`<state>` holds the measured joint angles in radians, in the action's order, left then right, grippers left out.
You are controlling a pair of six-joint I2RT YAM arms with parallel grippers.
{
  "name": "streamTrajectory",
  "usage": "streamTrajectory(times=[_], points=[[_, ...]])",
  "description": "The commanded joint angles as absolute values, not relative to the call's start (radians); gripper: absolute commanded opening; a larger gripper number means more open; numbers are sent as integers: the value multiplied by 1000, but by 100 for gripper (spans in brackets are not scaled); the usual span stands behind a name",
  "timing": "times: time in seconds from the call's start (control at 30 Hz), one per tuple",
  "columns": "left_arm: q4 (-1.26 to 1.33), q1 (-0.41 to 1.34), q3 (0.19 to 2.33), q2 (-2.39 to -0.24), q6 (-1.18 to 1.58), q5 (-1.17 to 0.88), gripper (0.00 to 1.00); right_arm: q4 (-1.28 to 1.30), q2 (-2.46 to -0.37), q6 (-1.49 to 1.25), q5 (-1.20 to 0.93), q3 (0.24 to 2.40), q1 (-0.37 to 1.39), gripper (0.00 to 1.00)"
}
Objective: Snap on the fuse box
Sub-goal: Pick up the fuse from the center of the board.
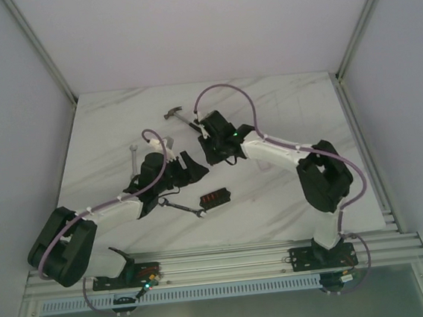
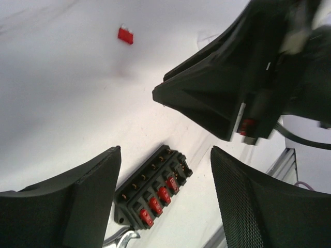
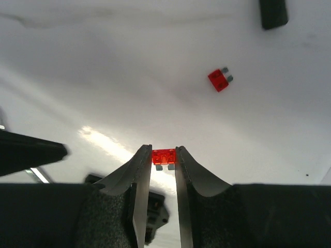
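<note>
One fuse box, four red fuses seated in it, two loose red fuses, one on the table, one in the right hand, one hammer, two wrenches, two arms.

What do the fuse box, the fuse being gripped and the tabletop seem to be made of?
The fuse box looks like matte black moulded plastic, brassy contacts in its empty slots. The held fuse: translucent red plastic, grey metal blades. The table: glossy white with grey veins, marble or laminate, can't tell.
</note>
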<state>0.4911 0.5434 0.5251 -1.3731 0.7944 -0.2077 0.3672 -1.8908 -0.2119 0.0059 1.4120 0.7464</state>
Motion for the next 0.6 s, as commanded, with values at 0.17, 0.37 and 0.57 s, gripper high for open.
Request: streamTrajectory(times=[0.17,0.37,0.57], points=[[735,628,491,-1353,653,-39,61,129,-1673,-440,18,1284,754,19],[847,676,492,-1357,588,14,53,72,-1610,-485,38,1231,767,19],[897,692,491,-1367,569,58,48,41,-1581,-506,46,1198,773,19]])
